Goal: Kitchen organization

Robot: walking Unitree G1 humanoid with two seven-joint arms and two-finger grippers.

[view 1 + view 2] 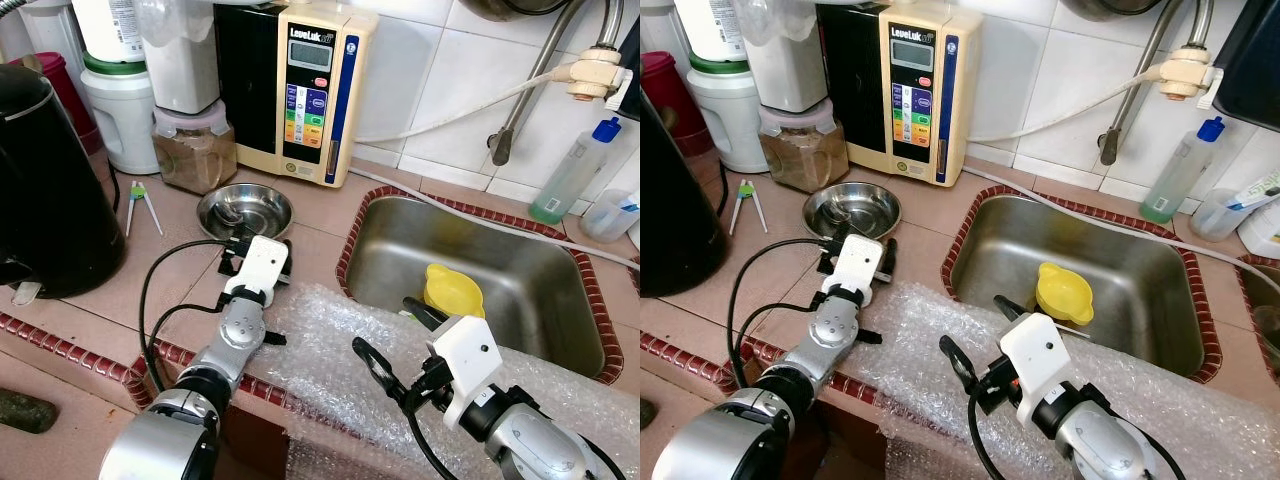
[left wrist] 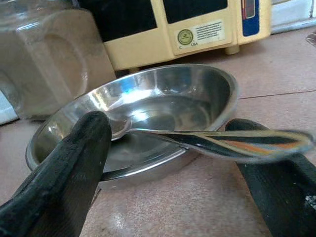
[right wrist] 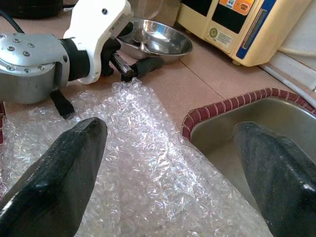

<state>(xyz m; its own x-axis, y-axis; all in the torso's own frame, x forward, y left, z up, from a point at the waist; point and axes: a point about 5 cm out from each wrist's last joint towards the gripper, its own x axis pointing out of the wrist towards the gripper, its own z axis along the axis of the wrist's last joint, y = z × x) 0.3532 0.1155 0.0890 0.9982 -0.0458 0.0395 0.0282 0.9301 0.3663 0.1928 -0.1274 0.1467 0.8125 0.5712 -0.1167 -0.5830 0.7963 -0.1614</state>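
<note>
Two grippers: both spread.
Right gripper (image 1: 398, 335): over the clear bubble wrap sheet (image 1: 330, 360), beside the steel sink (image 1: 560, 330).
Left gripper (image 1: 256, 247): fingers either side of the shiny metal spoon (image 2: 217, 140).
Spoon: bowl end lying in the round steel dish (image 1: 244, 211).

White-tiled wall (image 1: 460, 90) behind a terracotta-tiled counter (image 1: 180, 290) with sunken steel sink (image 1: 560, 300).
</note>
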